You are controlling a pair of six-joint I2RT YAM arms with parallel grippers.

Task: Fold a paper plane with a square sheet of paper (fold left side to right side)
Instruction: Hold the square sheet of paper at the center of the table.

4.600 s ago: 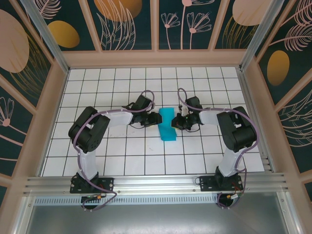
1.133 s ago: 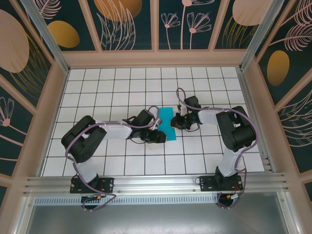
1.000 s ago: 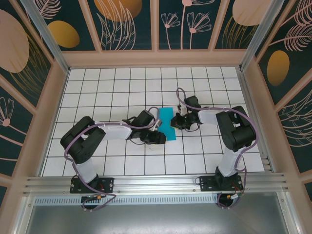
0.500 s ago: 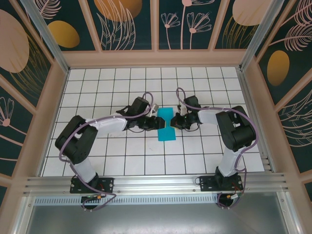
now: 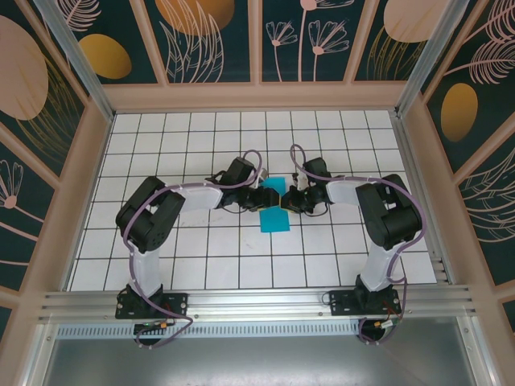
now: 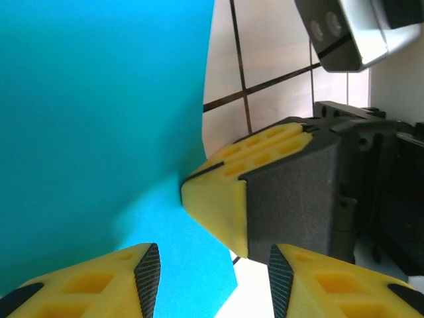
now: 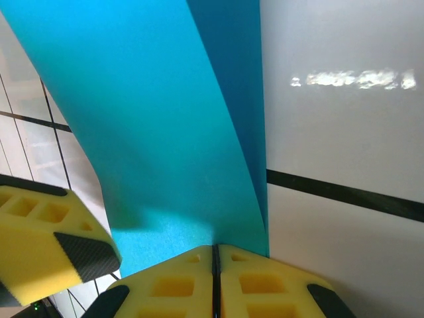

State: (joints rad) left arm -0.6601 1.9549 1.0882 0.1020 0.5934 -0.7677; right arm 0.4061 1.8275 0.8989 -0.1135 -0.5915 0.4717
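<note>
Two black arms meet over the thin, bright cyan-blue square sheet of paper [image 5: 274,219], which lies folded into a narrow strip on the white gridded table [image 5: 201,241]. The right gripper [image 7: 214,268] acts as the anchor. Its yellow-padded fingers are pressed together, tips down on the sheet's edge, seemingly to pin the paper so it cannot slide. Whether a layer is nipped between them I cannot tell. The sheet lies just left of the right gripper, touching its tips, and one layer appears to lift off the table there. The left gripper [image 6: 209,281] faces the right gripper from across the sheet, its jaws parted and gripping nothing, with paper and bare tile showing in the gap. It looks placed to sweep or press the left flap over toward the right gripper.
</note>
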